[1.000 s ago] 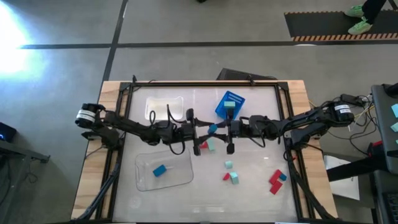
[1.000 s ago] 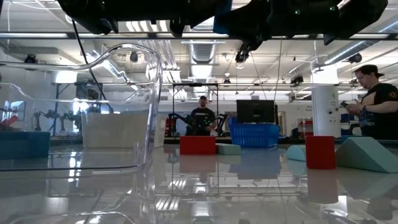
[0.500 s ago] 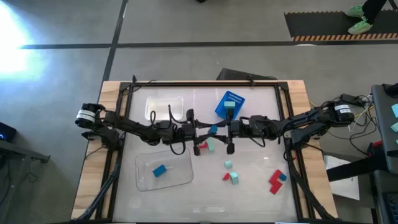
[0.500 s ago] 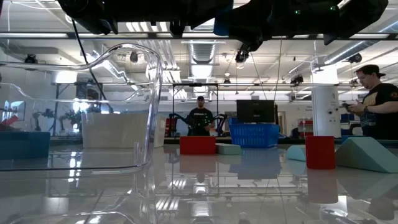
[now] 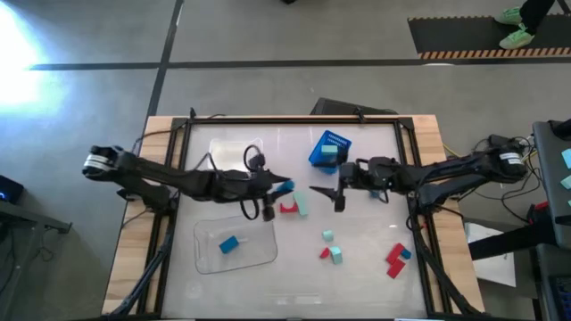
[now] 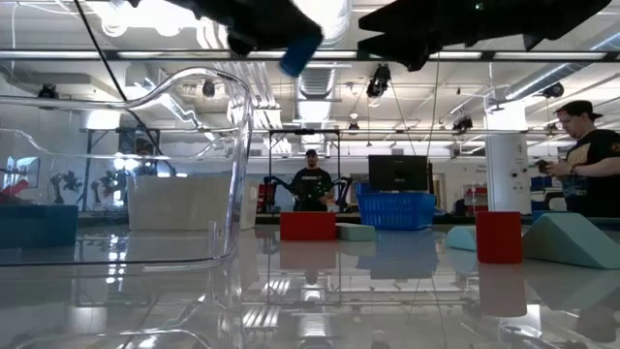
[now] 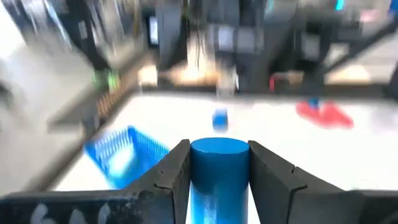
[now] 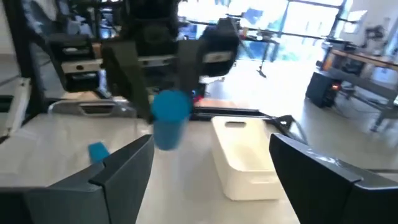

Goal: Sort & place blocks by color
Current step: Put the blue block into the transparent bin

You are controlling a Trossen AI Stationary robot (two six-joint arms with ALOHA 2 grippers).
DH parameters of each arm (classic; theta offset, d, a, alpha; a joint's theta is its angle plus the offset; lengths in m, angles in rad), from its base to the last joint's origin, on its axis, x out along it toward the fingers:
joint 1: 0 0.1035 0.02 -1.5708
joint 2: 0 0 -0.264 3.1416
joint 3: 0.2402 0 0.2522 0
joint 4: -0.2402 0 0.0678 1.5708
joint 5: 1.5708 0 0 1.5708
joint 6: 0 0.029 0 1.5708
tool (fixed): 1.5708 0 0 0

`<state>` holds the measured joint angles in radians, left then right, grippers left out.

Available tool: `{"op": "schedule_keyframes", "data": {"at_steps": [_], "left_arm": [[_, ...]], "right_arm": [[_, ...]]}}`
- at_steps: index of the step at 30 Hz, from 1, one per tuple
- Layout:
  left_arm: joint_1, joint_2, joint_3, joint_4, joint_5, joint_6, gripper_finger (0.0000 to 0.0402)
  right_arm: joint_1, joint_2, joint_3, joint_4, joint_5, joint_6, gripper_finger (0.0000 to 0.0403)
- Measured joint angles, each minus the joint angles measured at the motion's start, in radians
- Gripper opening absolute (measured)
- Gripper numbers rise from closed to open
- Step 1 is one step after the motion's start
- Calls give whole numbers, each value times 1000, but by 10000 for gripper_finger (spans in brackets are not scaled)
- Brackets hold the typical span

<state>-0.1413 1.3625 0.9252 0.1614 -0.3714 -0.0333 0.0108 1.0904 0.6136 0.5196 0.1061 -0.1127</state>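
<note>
Left hand [image 7: 218,163] clamps a smooth blue cylinder [image 7: 218,174]; right hand [image 8: 208,168] gapes wide, holding nothing.

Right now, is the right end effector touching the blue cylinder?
Apart. The right wrist view shows the right end effector open, with the blue cylinder beyond its fingers, clamped in the left end effector.

A blue cylindrical block [image 7: 218,169] is held clear of the surface, upright between two dark fingers. Another blue block [image 5: 229,244] lies in the clear tray. A red block [image 5: 288,209] and a mint block [image 5: 302,207] sit side by side near the middle. Further right lie a mint block [image 5: 327,236], a small red one [image 5: 325,253] beside another mint one [image 5: 336,255], and a red-and-blue cluster [image 5: 396,259].
</note>
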Motion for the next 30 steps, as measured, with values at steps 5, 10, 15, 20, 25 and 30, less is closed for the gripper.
{"op": "schedule_keyframes", "data": {"at_steps": [5,10,15,20,25,30], "left_arm": [[-13,-53,136,-628,10,-289,111],[-46,-11,268,-1012,206,-474,111],[-106,66,350,-1181,403,-485,111],[-125,154,337,-1210,454,-511,111],[-135,247,336,-1211,459,-503,111],[-142,277,326,-1130,463,-466,111]], "right_arm": [[-15,-91,0,-88,29,-1,301],[-26,-130,0,-89,62,3,287],[-27,-131,0,-99,81,-12,276],[-27,-110,0,-97,80,-17,268],[-32,-100,0,-98,80,-21,265],[-31,-100,0,-99,80,-22,263]]}}
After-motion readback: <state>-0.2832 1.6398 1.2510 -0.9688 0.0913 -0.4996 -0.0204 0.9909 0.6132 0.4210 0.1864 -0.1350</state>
